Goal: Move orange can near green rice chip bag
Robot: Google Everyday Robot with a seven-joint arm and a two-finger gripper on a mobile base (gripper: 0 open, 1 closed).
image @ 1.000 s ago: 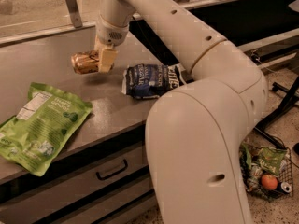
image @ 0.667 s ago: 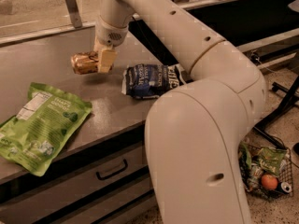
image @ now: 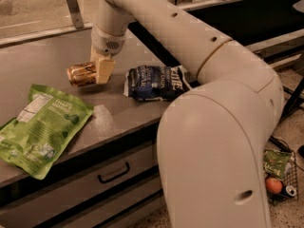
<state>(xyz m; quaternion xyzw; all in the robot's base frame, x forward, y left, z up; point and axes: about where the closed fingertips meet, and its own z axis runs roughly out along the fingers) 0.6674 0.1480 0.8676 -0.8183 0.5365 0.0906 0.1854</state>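
The orange can (image: 79, 75) lies sideways in my gripper (image: 100, 71), which is shut on its right end and holds it just above the grey counter (image: 52, 56). The green rice chip bag (image: 40, 127) lies flat on the counter at the front left, below and left of the can, with a strip of bare counter between them. My arm reaches in from the lower right and covers much of the right side of the view.
A dark blue chip bag (image: 156, 82) lies on the counter just right of the gripper. A metal post (image: 72, 6) stands at the counter's back edge. Drawers (image: 114, 172) sit under the counter front. A wire basket (image: 280, 177) with items stands on the floor at right.
The gripper with the orange can has moved down and slightly left, closer to the counter and the green bag. The bags have not moved.
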